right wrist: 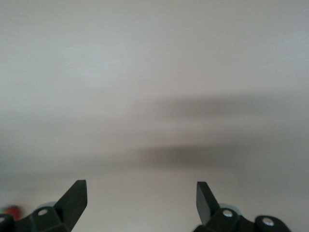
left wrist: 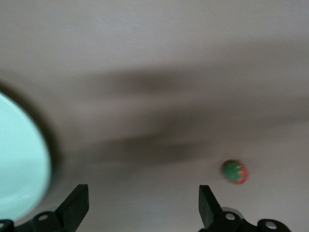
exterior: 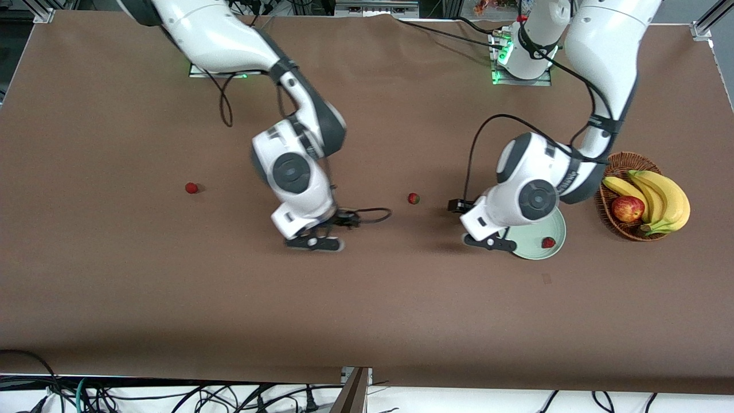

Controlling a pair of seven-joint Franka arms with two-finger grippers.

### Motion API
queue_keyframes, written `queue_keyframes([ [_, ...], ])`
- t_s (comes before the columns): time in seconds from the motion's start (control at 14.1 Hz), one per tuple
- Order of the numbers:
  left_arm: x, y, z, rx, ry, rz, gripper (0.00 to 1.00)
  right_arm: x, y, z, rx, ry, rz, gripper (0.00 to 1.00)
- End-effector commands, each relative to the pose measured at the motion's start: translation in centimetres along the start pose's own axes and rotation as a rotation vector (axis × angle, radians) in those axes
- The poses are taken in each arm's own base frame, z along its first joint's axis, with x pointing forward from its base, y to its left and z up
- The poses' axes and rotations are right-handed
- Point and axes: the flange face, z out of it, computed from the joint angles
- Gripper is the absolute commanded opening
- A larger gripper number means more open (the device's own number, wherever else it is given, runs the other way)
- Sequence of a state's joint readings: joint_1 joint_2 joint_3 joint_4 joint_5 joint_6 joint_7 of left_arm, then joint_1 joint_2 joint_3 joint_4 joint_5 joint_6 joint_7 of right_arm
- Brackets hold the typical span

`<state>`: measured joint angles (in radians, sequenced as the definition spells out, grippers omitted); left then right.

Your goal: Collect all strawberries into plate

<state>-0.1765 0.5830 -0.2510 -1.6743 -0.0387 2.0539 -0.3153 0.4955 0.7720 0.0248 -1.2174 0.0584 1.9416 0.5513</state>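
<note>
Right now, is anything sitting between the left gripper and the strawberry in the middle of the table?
Nothing visible. The left gripper, open and empty, is over the table at the plate's edge; only bare brown tabletop separates it from the middle strawberry. The right gripper, also open, hangs farther toward the right arm's end.

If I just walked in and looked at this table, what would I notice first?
Probably the two big white robot arms over the brown table, the left gripper open by the pale mint-green round plate, the right gripper open above bare cloth. Next, the brown wicker basket with yellow bananas and a red-yellow apple at the left arm's end. One tiny red strawberry lies in the plate; two more sit on the cloth.
</note>
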Motion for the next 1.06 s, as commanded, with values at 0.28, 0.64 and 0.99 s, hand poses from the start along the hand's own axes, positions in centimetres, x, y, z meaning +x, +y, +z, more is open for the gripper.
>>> queue_keyframes([
  [0.28, -1.8, 9.6, 7.0, -0.031, 0.076, -0.204, 1.00, 4.6, 21.8, 1.3, -0.117, -0.266, -0.135, 1.00],
  [0.64, -3.3, 11.7, 9.5, -0.023, 0.065, -0.276, 1.00, 3.4, 30.6, 3.3, -0.133, -0.333, -0.237, 1.00],
  [0.99, -3.9, 11.6, 11.1, -0.005, 0.048, -0.265, 0.88, -1.0, 33.2, 7.3, -0.113, -0.302, -0.230, 1.00],
])
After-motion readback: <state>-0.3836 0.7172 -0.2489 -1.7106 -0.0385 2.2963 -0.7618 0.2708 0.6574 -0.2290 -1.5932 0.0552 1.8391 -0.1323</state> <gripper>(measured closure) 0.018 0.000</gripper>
